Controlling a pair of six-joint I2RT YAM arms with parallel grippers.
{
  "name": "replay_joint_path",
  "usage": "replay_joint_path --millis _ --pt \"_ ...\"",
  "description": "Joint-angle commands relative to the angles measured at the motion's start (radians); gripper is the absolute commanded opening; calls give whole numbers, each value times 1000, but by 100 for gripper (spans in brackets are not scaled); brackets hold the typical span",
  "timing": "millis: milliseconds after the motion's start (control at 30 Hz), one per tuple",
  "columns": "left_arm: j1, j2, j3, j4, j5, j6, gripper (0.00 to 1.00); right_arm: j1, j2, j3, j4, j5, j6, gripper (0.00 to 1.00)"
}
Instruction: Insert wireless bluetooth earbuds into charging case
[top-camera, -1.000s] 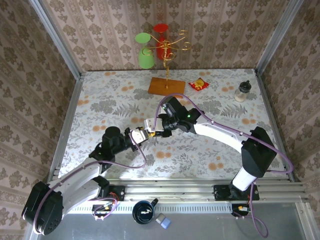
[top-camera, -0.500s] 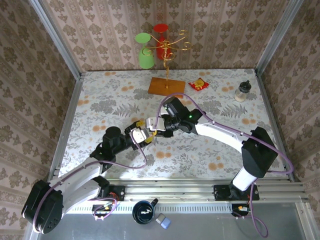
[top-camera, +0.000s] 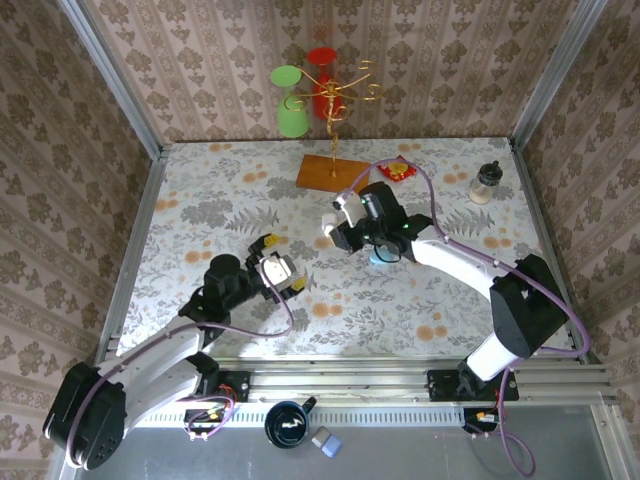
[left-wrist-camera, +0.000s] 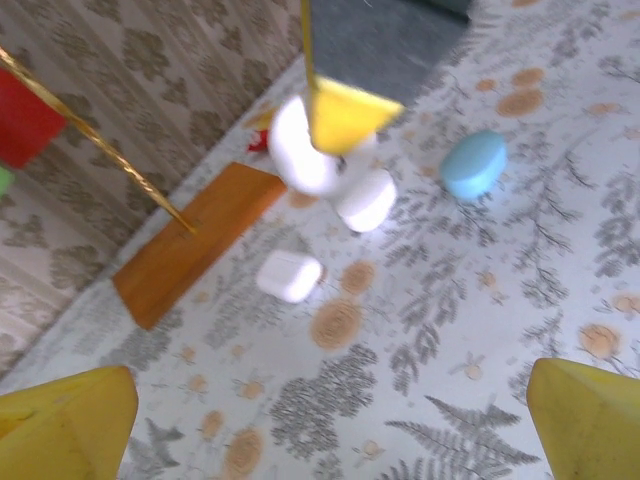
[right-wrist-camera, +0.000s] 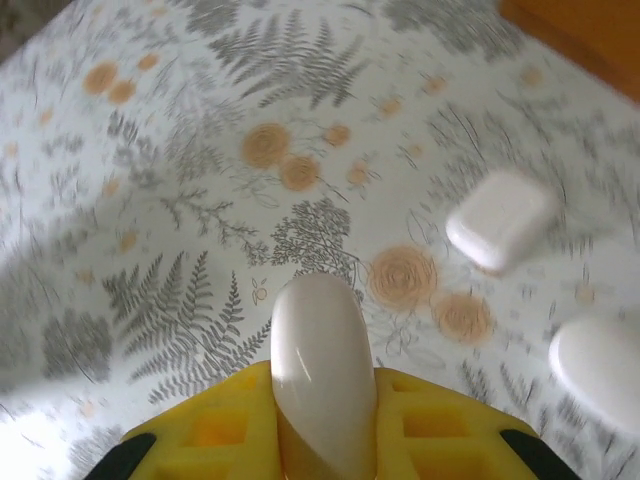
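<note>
Four pebble-like cases are showing, and one of them is being carried. The right gripper (right-wrist-camera: 320, 425) is clenching its yellow fingers on a rounded white case (right-wrist-camera: 318, 350) and holding it above the flowered table (right-wrist-camera: 150, 200). Below it, two more cases are lying near each other on the table, the first white case (left-wrist-camera: 290, 275) and the second white case (left-wrist-camera: 365, 200). A blue case (left-wrist-camera: 473, 165) is resting a little apart from them.

The left gripper (left-wrist-camera: 325, 420) is standing wide open with nothing between its fingers, well above the table and facing the carried case.

The earbuds are too small for me to tell, so I cannot say whether they are sitting inside the carried case or somewhere else. From the right wrist the carried case is looking smooth and closed, without a gap at the lid.

I am judging that the insertion is not yet proven. If the buds are already inside, only setting the case down is remaining. If not, opening the case and placing each bud is remaining.
</note>
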Motion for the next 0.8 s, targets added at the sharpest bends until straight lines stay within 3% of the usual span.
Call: replay_joint_path --millis 0,167,500,767 --pt "15 36 40 -33 114 -25 100 -23 -6 -58 35 -82 337 14" --pt "27 125 67 -10 226 -66 100 -23 50 -146 171 -195 517 14" --pt "27 148 97 -59 252 -70 100 -12 201 -210 319 -193 662 16" --pt "27 143 131 -142 279 -51 100 -15 183 -186 232 -114 610 39"
